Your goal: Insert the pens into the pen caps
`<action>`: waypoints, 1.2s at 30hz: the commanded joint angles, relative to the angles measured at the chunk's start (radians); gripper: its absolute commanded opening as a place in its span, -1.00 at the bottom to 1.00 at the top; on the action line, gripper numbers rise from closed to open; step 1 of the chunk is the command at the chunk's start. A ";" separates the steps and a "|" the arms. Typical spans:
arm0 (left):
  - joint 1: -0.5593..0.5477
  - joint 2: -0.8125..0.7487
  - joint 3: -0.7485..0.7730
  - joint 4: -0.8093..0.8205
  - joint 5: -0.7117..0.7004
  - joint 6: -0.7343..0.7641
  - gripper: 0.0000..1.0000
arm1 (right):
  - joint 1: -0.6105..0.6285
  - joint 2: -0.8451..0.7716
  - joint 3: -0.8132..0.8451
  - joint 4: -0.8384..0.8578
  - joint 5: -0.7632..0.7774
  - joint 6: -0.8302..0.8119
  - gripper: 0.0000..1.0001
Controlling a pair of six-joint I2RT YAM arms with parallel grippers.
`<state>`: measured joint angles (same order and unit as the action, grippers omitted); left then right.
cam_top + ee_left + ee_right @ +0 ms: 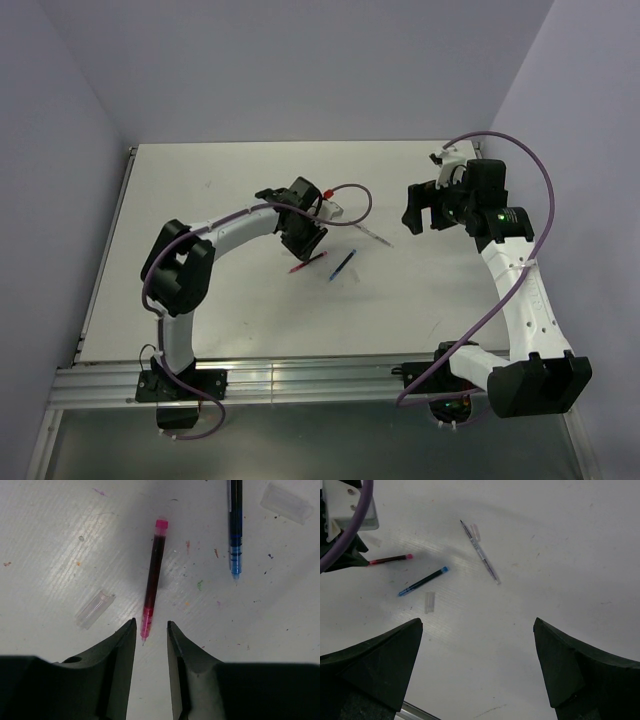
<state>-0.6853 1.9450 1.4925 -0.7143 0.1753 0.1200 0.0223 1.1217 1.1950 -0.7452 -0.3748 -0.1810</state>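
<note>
The red pen (152, 580) lies flat on the white table, its tip between the fingertips of my left gripper (150, 625), which is open and hovers just over it. The blue pen (235, 530) lies to its right. One clear cap (95, 610) lies left of the red pen, another (286, 503) beyond the blue pen. From above, the red pen (307, 263), blue pen (343, 265) and pale clear pen (372, 235) lie mid-table. My right gripper (420, 210) is wide open and empty, raised to their right. A third cap (475, 531) lies beside the clear pen (481, 552).
A purple cable (350, 200) loops off the left wrist over the table behind the pens. The metal rail (300, 375) runs along the near table edge. Lilac walls close in on three sides.
</note>
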 commanded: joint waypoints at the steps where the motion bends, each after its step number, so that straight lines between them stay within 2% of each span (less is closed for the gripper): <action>1: -0.010 0.014 0.012 0.018 0.000 0.018 -0.26 | 0.004 -0.013 0.044 -0.016 -0.022 -0.012 0.99; 15: -0.014 0.103 0.017 0.035 -0.011 0.027 -0.31 | 0.004 -0.008 0.067 -0.036 -0.021 -0.017 1.00; 23: -0.036 0.137 -0.018 0.046 -0.080 0.009 -0.59 | 0.004 0.001 0.074 -0.036 -0.021 -0.018 1.00; 32: -0.118 0.167 -0.014 0.015 -0.145 -0.017 -0.74 | 0.004 0.003 0.068 -0.036 0.007 -0.020 0.99; 36: -0.137 0.169 0.000 -0.014 -0.154 -0.037 -0.91 | 0.002 0.012 0.072 -0.039 0.020 -0.008 1.00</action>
<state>-0.7921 2.0586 1.4979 -0.6922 0.0021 0.1234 0.0223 1.1263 1.2251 -0.7868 -0.3740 -0.1879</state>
